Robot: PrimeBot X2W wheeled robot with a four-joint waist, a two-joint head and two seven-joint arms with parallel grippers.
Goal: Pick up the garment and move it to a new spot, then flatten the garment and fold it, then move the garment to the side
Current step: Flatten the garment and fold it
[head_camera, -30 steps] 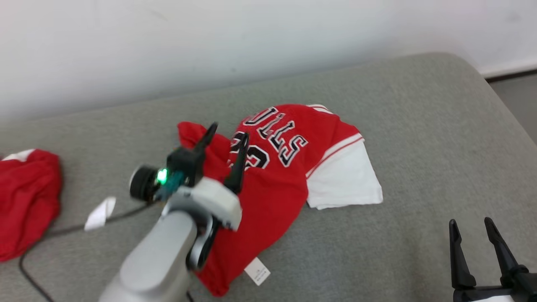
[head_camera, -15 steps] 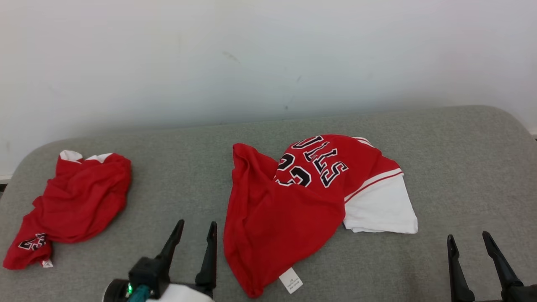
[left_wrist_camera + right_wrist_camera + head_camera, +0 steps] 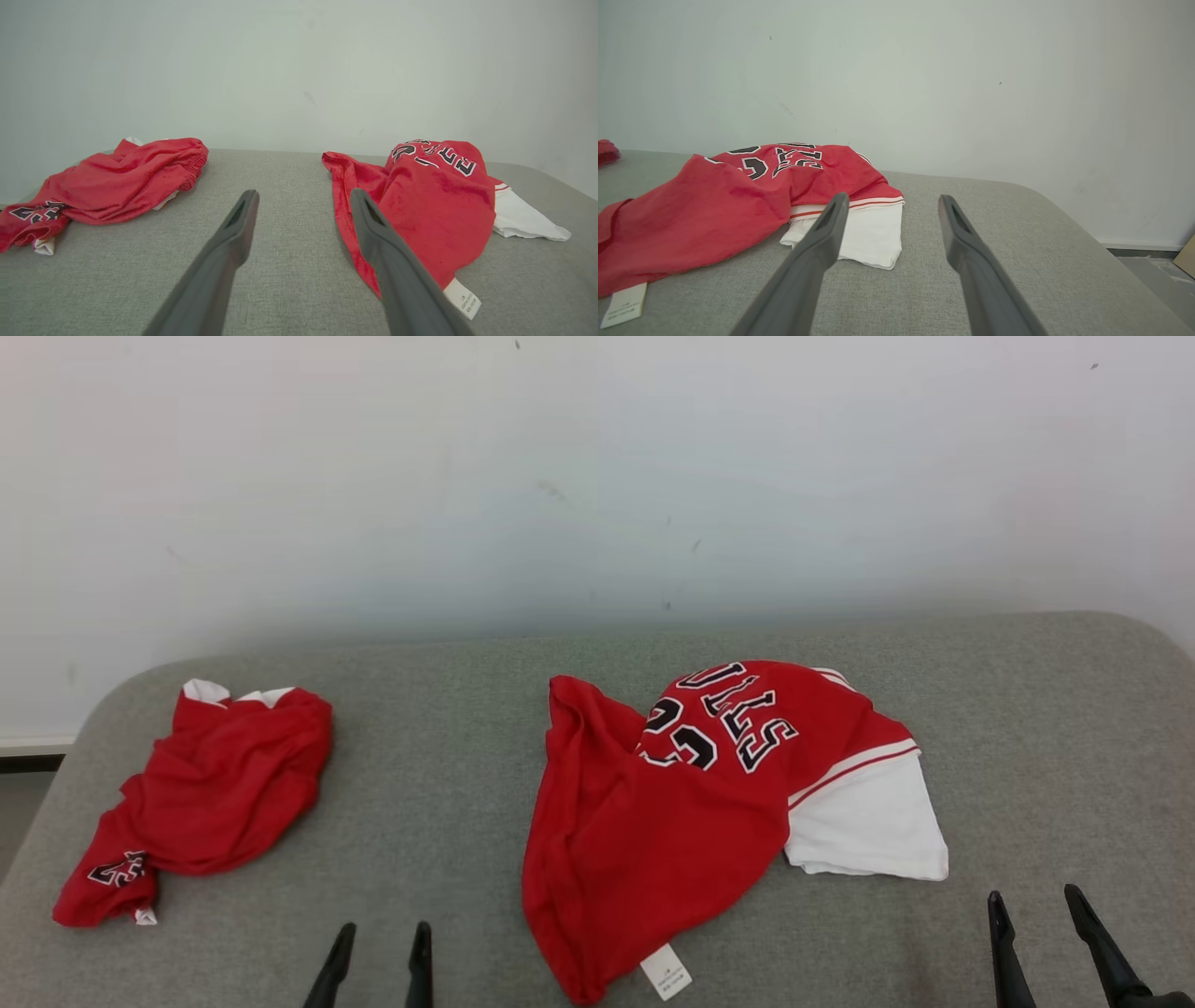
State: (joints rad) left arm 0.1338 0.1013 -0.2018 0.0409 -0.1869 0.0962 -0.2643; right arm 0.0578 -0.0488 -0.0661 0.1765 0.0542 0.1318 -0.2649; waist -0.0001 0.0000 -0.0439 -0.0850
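The garment [image 3: 653, 812] is a red jersey with black-and-white lettering and a white sleeve [image 3: 864, 826]. It lies crumpled in the middle of the grey padded surface [image 3: 439, 784], a white label at its near hem. My left gripper [image 3: 385, 926] is open and empty at the near edge, left of the jersey's hem. In the left wrist view the left gripper [image 3: 303, 192] points between the two red garments, the jersey [image 3: 434, 205] to its right. My right gripper [image 3: 1033, 893] is open and empty, near and right of the sleeve. The right wrist view has that gripper [image 3: 893, 196] facing the sleeve [image 3: 868, 233].
A second red garment [image 3: 205, 793] lies bunched at the left end of the surface, also in the left wrist view [image 3: 107, 182]. A white wall [image 3: 597, 476] stands right behind the surface. The surface's rounded corners drop off at left and right; floor [image 3: 1153, 266] shows past the right end.
The head camera has tilted up, bringing the wall and the left garment into view. My left gripper drew back from over the jersey to the near edge, still open. The jersey lies unchanged.
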